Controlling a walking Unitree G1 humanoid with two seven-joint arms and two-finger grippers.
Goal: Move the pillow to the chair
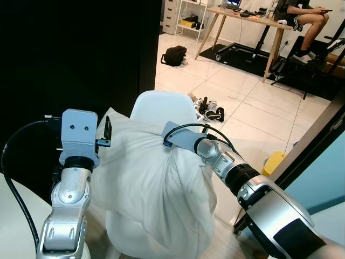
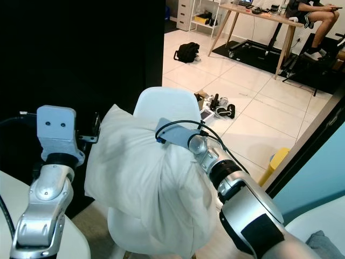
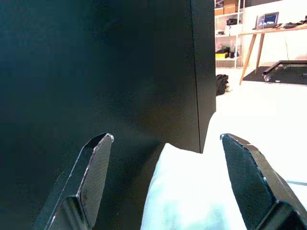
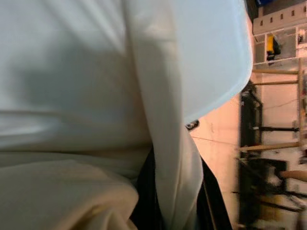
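**Pillow on chair, right jaws clenched in its fabric**

The white pillow (image 1: 153,183) lies on the white chair (image 1: 164,106), covering the seat and leaning up against the backrest, whose rounded top shows above it. The right gripper (image 4: 172,201) is pressed into the pillow's upper middle; in the right wrist view a fold of the fabric is pinched between its black fingers (image 4: 144,191), so the jaws are grasping the pillow. The fingertips themselves are buried in the cloth and cannot be made out from the head views.

The left gripper (image 3: 165,182) stands at the pillow's upper left corner, jaws released and spread wide, with the corner between them but touching neither finger.

A black panel (image 1: 81,54) rises to the left of the chair and hides what lies beyond. The chair's legs are cut off by the frame edge. On the tiled floor (image 1: 259,113) are shoes (image 1: 210,109) and a black bag (image 1: 174,55). A seated person (image 1: 302,16) is partly cut off at the far desk (image 1: 253,21).
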